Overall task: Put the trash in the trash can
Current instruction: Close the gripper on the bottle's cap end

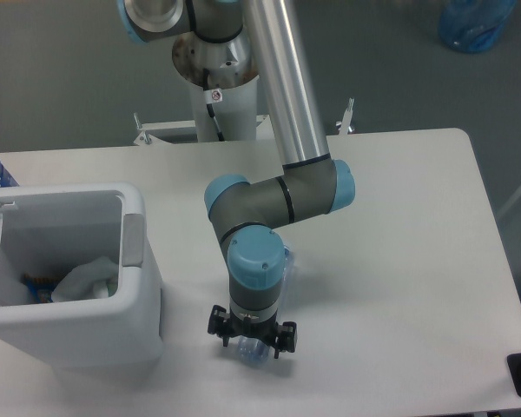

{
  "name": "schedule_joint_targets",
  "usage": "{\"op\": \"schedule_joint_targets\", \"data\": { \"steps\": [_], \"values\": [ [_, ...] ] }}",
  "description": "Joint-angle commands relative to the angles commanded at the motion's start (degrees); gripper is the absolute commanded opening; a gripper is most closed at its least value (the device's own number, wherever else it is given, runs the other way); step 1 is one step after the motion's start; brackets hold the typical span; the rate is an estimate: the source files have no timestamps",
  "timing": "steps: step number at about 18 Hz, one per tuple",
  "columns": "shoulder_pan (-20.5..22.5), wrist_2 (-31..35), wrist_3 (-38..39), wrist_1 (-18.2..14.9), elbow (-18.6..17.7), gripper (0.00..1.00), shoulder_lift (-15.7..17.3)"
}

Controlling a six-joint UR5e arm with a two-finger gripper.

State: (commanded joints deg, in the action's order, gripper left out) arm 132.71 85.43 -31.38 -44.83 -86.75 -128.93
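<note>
Camera view, item by item. Claw [253, 338]: pointing straight down at the near edge of the surface [399, 261], black fingers straddling the bottle [251, 350]; they are open and only flanking it, not pressing on it. Bottle: lying on the surface directly under the claw, right of the can [69, 278] and apart from it. Wrapper [87, 280]: already sitting inside the can, at its floor. Can: standing open at the near left, grey tab facing the arm. Step in hand, as judged: lowering to grip the bottle. Doing it well is meaning closing squarely across the slim body, then lifting clear of the can's right wall before carrying left, releasing only over the opening.
</note>
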Motion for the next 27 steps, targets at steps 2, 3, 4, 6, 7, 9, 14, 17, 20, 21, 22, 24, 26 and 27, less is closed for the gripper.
{"op": "schedule_joint_targets", "data": {
  "steps": [2, 3, 4, 6, 7, 9, 14, 17, 20, 21, 22, 24, 26, 27],
  "values": [
    [0.0, 0.09, -0.09, 0.0, -0.09, 1.0, 0.0],
    [0.0, 0.0, -0.18, 0.09, -0.09, 0.99, 0.0],
    [0.0, 0.09, -0.18, 0.09, -0.09, 0.97, 0.0],
    [0.0, 0.09, -0.18, 0.09, -0.09, 0.91, 0.0],
    [0.0, 0.09, -0.18, 0.09, 0.0, 0.89, 0.0],
    [0.0, 0.17, -0.18, 0.09, 0.09, 0.82, 0.0],
    [0.0, 0.61, -0.18, 0.09, 0.09, 0.81, 0.09],
    [0.0, 1.67, -0.26, 0.09, 0.09, 0.78, 0.0],
    [0.0, 1.67, -0.26, 0.09, 0.09, 0.78, 0.09],
    [0.0, 1.67, -0.26, 0.09, 0.09, 0.77, 0.09],
    [0.0, 1.67, -0.26, 0.09, 0.09, 0.75, 0.09],
    [0.0, 1.67, -0.26, 0.09, 0.09, 0.7, 0.09],
    [0.0, 1.67, -0.26, 0.09, 0.09, 0.67, 0.17],
    [0.0, 1.76, -0.26, 0.09, 0.17, 0.65, 0.09]
  ]
}}
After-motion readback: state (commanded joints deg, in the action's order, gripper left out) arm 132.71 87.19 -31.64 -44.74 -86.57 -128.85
